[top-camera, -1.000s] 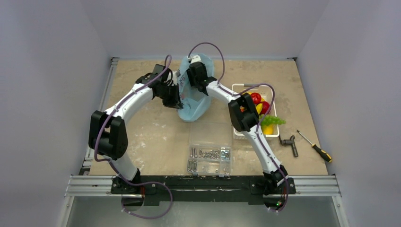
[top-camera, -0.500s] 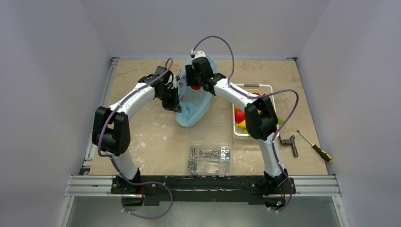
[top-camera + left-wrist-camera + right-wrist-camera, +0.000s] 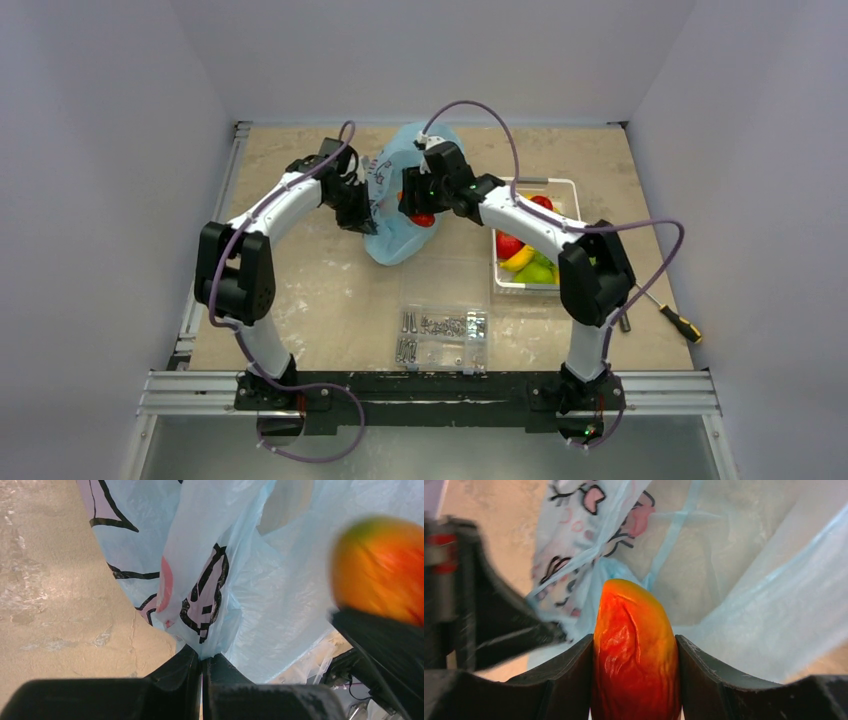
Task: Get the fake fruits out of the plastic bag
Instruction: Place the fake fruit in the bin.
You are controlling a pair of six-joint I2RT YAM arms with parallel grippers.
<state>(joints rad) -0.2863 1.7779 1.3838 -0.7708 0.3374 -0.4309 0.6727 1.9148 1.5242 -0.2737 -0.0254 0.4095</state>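
Firmly, the left gripper (image 3: 202,666) pinches the plastic bag (image 3: 280,605) near the far edge of the tabletop (image 3: 320,290) while the right gripper (image 3: 421,208) clamps an orange-red fruit (image 3: 634,650).

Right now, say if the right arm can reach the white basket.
Probably yes: the right tool, gripping an orange-red fruit over the plastic bag, has nothing between it and the basket.
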